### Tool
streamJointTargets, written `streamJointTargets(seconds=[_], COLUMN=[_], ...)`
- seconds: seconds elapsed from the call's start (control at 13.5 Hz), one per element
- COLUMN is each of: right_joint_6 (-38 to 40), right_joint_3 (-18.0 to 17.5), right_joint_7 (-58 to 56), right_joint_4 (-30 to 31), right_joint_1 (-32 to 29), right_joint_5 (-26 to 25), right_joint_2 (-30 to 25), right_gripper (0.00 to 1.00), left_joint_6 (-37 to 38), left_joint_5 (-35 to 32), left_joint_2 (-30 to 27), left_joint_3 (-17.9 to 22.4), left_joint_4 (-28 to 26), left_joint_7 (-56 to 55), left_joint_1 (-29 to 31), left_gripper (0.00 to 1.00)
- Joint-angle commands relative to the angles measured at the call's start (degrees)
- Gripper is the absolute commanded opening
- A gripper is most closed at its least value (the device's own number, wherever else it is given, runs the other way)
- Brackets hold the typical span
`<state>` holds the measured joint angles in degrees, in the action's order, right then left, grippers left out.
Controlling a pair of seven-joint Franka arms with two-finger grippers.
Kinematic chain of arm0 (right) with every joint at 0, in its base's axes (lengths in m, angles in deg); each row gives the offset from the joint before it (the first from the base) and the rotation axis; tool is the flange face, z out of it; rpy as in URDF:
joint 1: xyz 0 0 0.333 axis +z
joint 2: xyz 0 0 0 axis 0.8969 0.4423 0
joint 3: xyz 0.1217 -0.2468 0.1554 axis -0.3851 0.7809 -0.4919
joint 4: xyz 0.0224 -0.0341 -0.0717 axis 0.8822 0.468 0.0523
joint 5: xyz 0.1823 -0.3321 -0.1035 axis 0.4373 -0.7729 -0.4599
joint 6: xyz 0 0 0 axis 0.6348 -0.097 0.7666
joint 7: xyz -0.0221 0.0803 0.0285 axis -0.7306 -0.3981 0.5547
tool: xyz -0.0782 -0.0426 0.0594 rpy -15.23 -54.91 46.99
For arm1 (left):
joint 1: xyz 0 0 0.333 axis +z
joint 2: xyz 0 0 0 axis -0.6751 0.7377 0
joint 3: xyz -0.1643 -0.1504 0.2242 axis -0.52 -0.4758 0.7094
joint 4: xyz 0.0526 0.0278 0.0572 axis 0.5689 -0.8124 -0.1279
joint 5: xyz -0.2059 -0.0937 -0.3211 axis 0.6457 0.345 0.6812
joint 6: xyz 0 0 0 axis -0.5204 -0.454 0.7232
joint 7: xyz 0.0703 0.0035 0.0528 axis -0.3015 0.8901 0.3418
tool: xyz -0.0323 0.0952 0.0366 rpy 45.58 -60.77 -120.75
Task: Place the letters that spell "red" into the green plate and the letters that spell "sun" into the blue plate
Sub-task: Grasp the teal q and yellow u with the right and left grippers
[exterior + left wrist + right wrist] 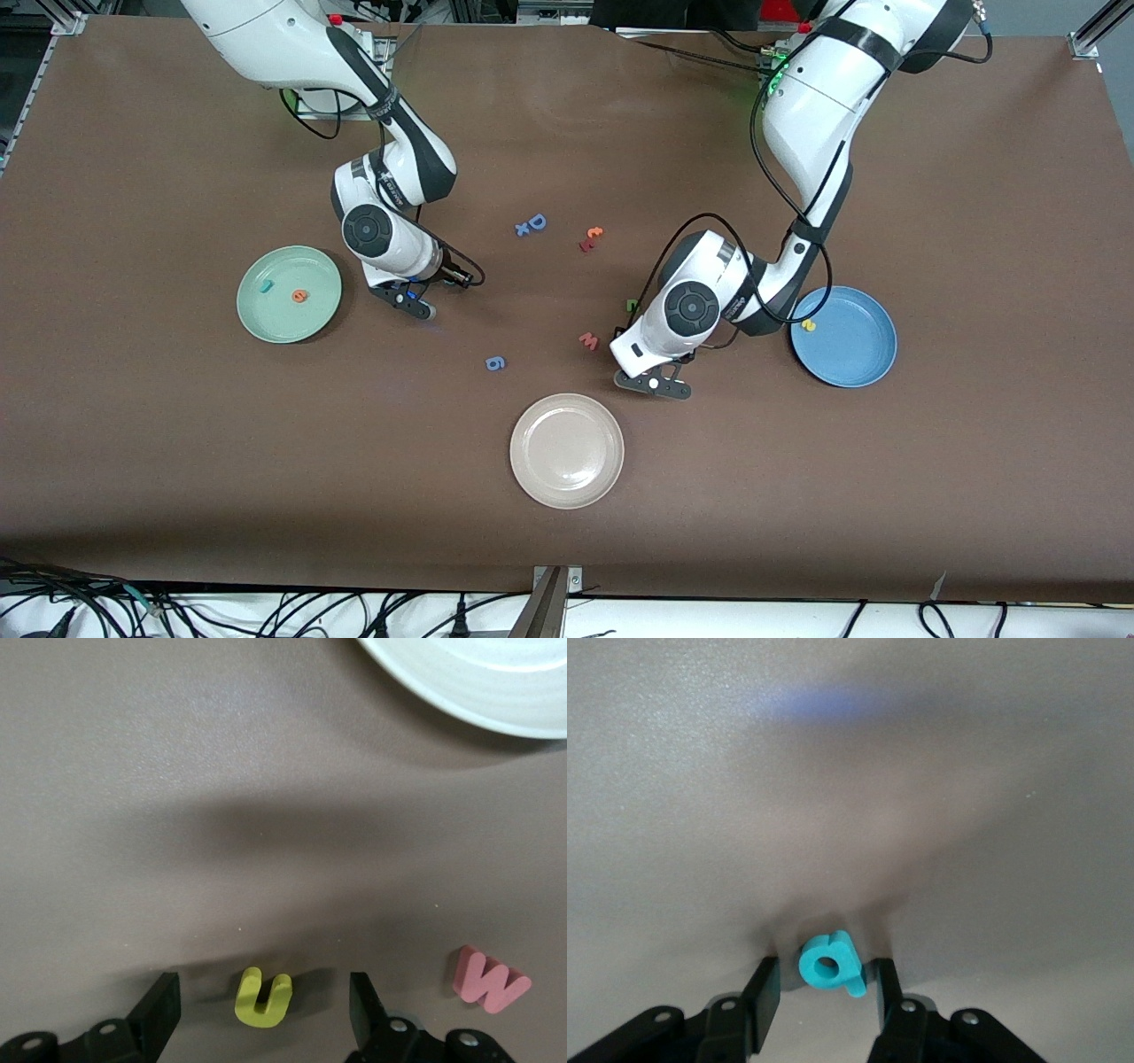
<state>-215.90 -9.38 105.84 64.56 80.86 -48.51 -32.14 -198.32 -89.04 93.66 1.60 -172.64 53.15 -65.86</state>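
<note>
On the brown table (177,461), two pickups are taking shape. The left gripper (263,1010) is standing low with jaws wide, the yellow "u" (262,997) lying flat midway between them, untouched. The right gripper (824,997) is straddling the teal "d" (830,962), jaws narrow and just beside it; contact cannot be told. Count: three plates, namely the green plate (252,310) holding a teal letter (265,286) and an orange letter (300,296), the blue plate (864,354) holding one yellow letter (808,325), and a beige plate (567,450). One pink "w" (491,980) is lying near the "u".
</note>
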Motion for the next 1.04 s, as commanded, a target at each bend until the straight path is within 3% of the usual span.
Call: streamJointTargets(seconds=[0.0, 0.44, 0.67, 0.96], right_joint_6=[-2.0, -1.9, -1.9, -2.1], right_joint_3=[0.3, 0.3, 0.3, 0.3], right_joint_7=[-0.3, -3.0, -2.9, -2.6], right_joint_4=[0.9, 0.7, 0.5, 0.6], right_joint_1=[0.2, 0.2, 0.2, 0.2], right_joint_5=[-1.9, -4.7, -7.9, -8.1], right_joint_2=[0.0, -0.1, -0.1, 0.0], right_gripper=[0.51, 0.51, 0.51, 0.51], left_joint_6=[0.5, 0.5, 0.5, 0.5], left_joint_5=[-1.2, -1.2, -1.2, -2.0], left_joint_2=[0.3, 0.3, 0.3, 0.3], left_joint_3=[0.9, 0.9, 0.9, 0.9], left_joint_4=[0.6, 0.6, 0.6, 0.6], left_joint_7=[-0.1, -1.6, -4.2, -6.4], left_joint_1=[-0.8, -0.8, -0.9, -0.9], left_gripper=[0.72, 0.56, 0.43, 0.31])
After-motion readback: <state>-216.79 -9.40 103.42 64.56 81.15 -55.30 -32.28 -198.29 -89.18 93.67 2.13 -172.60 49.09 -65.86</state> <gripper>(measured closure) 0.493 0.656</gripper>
